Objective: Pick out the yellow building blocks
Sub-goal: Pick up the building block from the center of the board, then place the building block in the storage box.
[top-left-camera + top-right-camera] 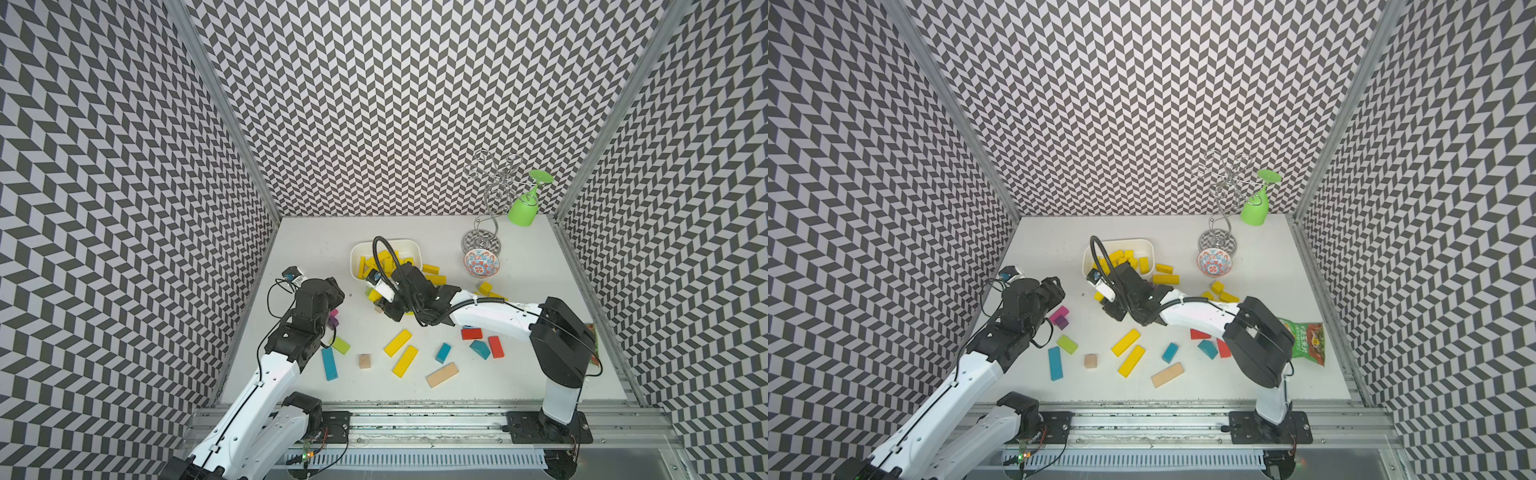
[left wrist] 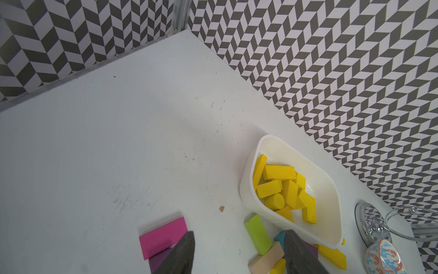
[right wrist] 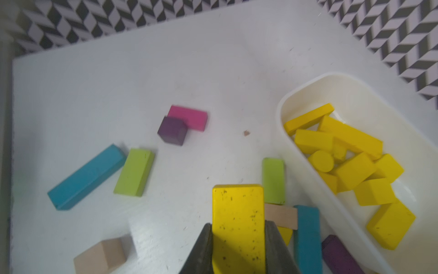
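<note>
Lower centre, right wrist view: right fingers (image 3: 205, 248) clenched on yellow brick (image 3: 237, 213) near white tray (image 3: 350, 87); left fingers (image 2: 181, 253) released over bench (image 2: 118, 142).

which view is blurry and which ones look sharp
Right wrist view: the pink block on the table looks motion-smeared, while the yellow block in the right gripper is crisp. Left wrist view: sharp, the white bin clean-edged. Both top views: sharp, evenly lit.

My right gripper (image 3: 239, 225) clamps one flat yellow brick (image 3: 238, 204), speckled with dark dots, which juts forward past my fingertips. More yellow building blocks (image 3: 350, 163), bars, bricks and a cylinder, lie heaped just ahead and aside in the white tray (image 3: 369, 95). Two long bars (image 1: 397, 343) lie flat behind my wrist.
</note>
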Controlling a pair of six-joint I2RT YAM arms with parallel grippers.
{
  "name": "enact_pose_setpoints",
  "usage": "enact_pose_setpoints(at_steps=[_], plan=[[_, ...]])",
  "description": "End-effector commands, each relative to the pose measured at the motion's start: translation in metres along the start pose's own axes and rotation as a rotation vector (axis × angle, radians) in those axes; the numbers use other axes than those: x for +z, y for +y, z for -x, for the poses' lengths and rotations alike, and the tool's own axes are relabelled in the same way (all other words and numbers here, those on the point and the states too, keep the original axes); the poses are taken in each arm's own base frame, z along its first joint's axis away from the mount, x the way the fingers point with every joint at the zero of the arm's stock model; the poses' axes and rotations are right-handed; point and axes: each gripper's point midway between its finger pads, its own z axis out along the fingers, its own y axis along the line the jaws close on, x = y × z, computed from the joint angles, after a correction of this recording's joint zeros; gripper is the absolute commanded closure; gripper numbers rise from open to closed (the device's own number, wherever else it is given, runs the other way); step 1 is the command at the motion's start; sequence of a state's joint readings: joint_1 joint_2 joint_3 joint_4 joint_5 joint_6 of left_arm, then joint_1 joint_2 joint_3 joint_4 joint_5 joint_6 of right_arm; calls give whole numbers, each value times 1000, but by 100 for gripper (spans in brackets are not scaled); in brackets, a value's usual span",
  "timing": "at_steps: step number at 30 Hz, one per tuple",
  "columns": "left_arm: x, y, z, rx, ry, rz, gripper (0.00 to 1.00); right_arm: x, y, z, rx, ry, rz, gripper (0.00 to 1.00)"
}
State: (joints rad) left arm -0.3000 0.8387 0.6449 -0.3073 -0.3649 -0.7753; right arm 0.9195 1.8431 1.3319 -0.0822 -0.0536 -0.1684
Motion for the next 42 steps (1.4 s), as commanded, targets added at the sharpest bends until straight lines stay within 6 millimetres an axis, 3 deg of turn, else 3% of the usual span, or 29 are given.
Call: enact_pose_setpoints(at_steps=[1, 5, 15, 25, 31, 37, 42], plan=[[1, -6, 9, 13, -47, -32, 38, -9, -35, 35, 122, -146, -86, 84], [3, -5, 10, 11, -60, -29, 38, 0, -68, 37, 236, -164, -142, 85], [11, -5, 10, 20, -52, -3, 38, 49, -111, 23, 315, -146, -240, 85], [14, -8, 12, 36, -41, 12, 39, 95, -132, -1, 316, -109, -259, 82], [12, -9, 16, 49, -43, 19, 39, 115, -135, -10, 330, -105, -265, 74], [11, -9, 21, 73, -59, 26, 39, 115, -135, 0, 321, -125, -254, 51], [11, -21, 25, 133, -66, -28, 38, 95, -135, 22, 307, -157, -250, 44]])
